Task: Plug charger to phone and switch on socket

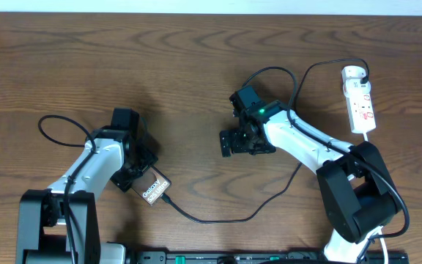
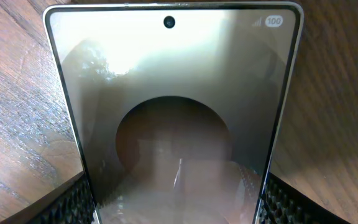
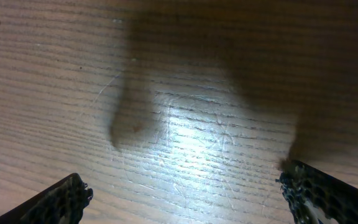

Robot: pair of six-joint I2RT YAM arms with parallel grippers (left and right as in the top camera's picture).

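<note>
Phone [image 1: 154, 193] sits low-left on the wooden table [image 1: 123, 59], face up w/ white "Galaxy" lettering legible from overhead, angled diagonally and poking out from under the L gripper [image 1: 145, 183]. L gripper is clamped on the phone: in the L wrist view the glossy screen [image 2: 173, 124] fills the frame btwn both textured black fingers [image 2: 73, 205], punch-hole lens at the top centre and a small "100" badge in the top-right corner. Charger [image 1: 204, 220] is a thin black cable whose tip meets the phone's lower-right short edge; can't tell if it's fully seated. From there it sweeps right along the near side of the table, then climbs toward the R arm and on up to the socket [image 1: 360, 103]. Socket is a white strip lying far right near the back edge, well apart from the phone, rounded end away from the robot, red switch marks on top; switch position unreadable. R gripper [image 1: 227, 143] hangs over bare wood mid-table, jaws spread wide and holding nothing; R wrist view shows only wood grain btwn its fingers [image 3: 67, 199].
</note>
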